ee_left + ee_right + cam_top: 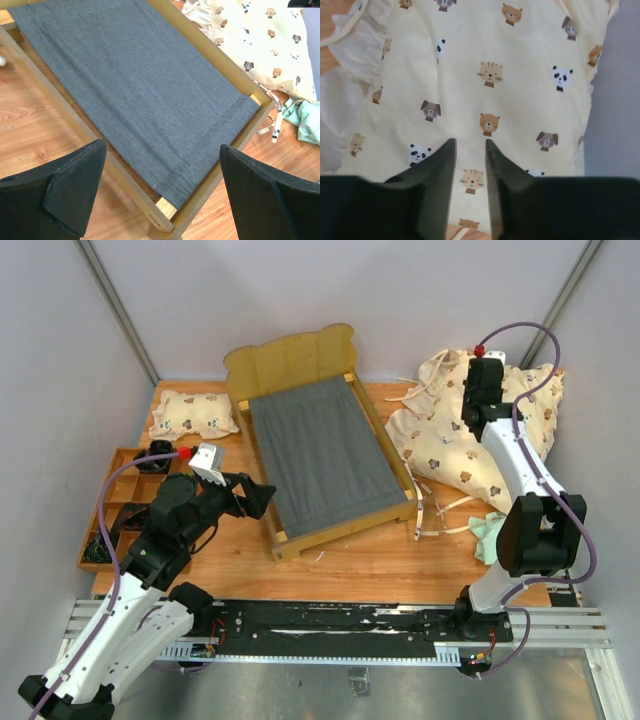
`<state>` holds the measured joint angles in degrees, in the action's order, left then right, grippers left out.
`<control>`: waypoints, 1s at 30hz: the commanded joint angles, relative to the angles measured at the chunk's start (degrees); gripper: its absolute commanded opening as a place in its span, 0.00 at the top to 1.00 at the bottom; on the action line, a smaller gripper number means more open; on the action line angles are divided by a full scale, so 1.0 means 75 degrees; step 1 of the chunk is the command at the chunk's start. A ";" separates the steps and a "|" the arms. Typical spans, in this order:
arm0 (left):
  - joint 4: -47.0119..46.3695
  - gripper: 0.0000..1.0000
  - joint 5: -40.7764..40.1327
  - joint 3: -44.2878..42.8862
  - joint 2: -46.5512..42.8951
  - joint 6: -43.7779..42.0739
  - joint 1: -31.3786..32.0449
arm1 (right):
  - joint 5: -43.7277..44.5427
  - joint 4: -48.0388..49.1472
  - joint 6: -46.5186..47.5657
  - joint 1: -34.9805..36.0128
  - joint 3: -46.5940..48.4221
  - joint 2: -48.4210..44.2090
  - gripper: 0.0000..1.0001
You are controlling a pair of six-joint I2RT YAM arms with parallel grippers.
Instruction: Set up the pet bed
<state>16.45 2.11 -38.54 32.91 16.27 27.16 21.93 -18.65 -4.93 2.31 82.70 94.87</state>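
At eight o'clock: left gripper (260, 498), wide open and empty, just beside the left rail of the pet bed (325, 455) — bed at table centre, headboard toward twelve. At two o'clock: right gripper (470, 142), jaws nearly together over the animal-print quilt (520, 60) — impossible to tell whether pinching it.

The top external camera is fixed above and behind the arm bases. It looks down and forward over the whole table (340, 565), from far enough to take in both arms. The left wrist camera looks obliquely down at close range over the foot end of the pet bed (140, 90), with the left gripper (162, 145) framing the lower corners. The right wrist camera faces the quilt (520, 60) from very near, so the print fills the frame above the right gripper (470, 140). Left wrist and top views share the bed and the quilt's edge. Right wrist and top views share only the quilt.
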 commanded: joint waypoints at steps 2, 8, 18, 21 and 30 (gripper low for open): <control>-0.0107 0.01 -0.0024 0.0079 -0.0109 -0.0131 0.0068 | 0.0890 -0.0421 -0.0606 0.0123 -0.0539 0.0050 0.39; -0.0095 0.01 0.0027 0.0094 -0.0110 -0.0119 0.0066 | 0.0721 -0.0498 -0.1095 -0.0065 -0.1010 0.0136 0.23; -0.0075 0.01 0.0004 0.0110 -0.0117 -0.0142 0.0059 | 0.0004 -0.0783 -0.1006 -0.0179 -0.1033 0.1590 0.39; -0.0049 0.01 -0.0034 0.0117 -0.0178 -0.0145 0.0066 | 0.0092 -0.0748 -0.0870 -0.0179 -0.1228 0.1392 0.75; -0.0031 0.01 -0.0112 0.0128 -0.0251 -0.0163 0.0059 | 0.0652 -0.0685 -0.0313 0.0055 -0.1299 -0.0196 1.00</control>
<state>16.56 1.91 -37.89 31.70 15.68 27.16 22.96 -22.46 -10.44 1.61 73.21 99.66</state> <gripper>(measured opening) 0.992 0.013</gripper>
